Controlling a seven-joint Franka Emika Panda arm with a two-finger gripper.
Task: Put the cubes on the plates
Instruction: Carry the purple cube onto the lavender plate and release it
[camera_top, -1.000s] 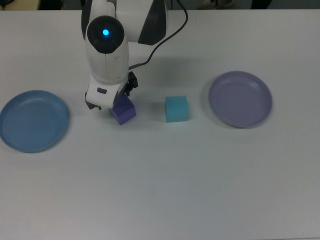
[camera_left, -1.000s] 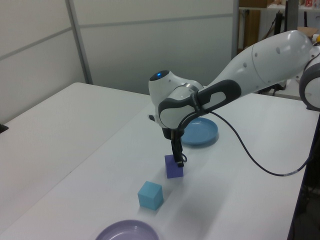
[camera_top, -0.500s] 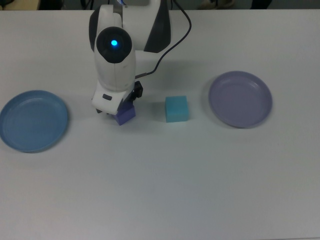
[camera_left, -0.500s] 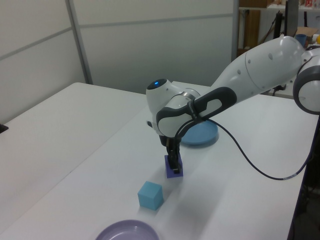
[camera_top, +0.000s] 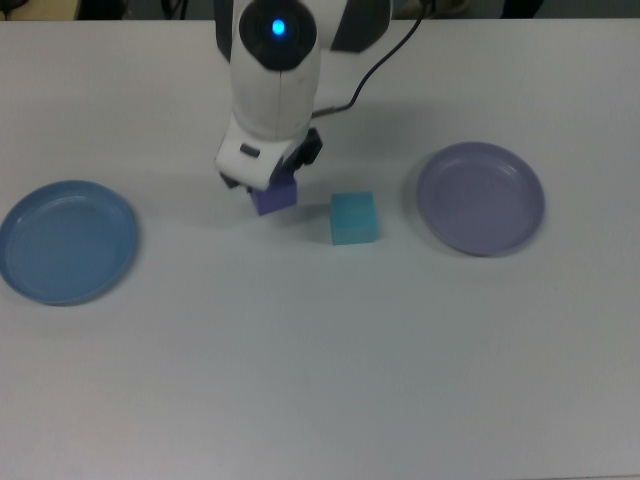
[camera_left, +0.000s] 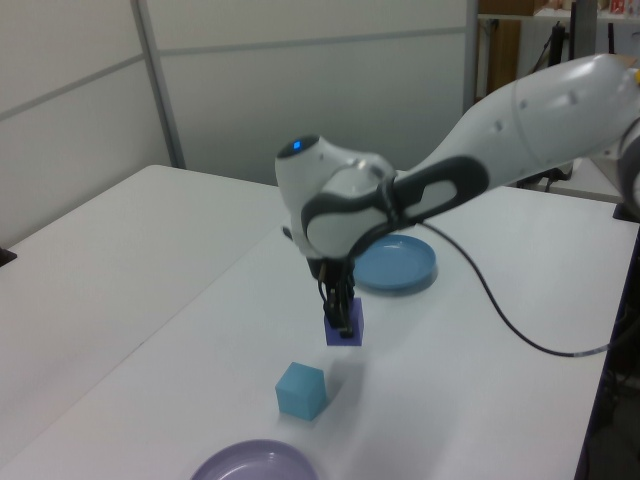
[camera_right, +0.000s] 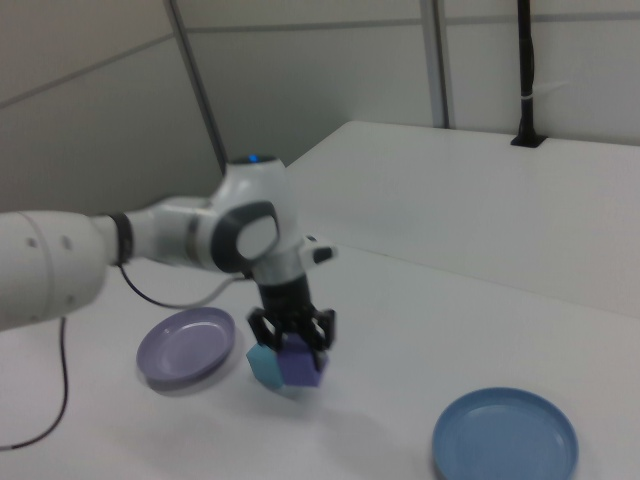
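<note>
Two plates and two cubes are on the white table (camera_top: 320, 380). On the top view's left lies the blue plate (camera_top: 66, 241), with nothing on it. Going right in the top view, the white arm (camera_top: 272, 70) comes next. Its gripper (camera_left: 341, 318) is closed tight on the purple cube (camera_top: 274, 196). A second ago the purple cube sat flat on the table and the gripper was just coming down over it. Now the cube is lifted a little off the table, and it has moved right and farther back in the top view, away from the blue plate. In the left view a small shadow shows on the table under it. Just to the right in the top view sits the turquoise cube (camera_top: 353, 218), in the same place as before, near the purple cube but not touching it. On the top view's far right is the lavender plate (camera_top: 481, 198), with nothing on it too. Both plates are where they were.
</note>
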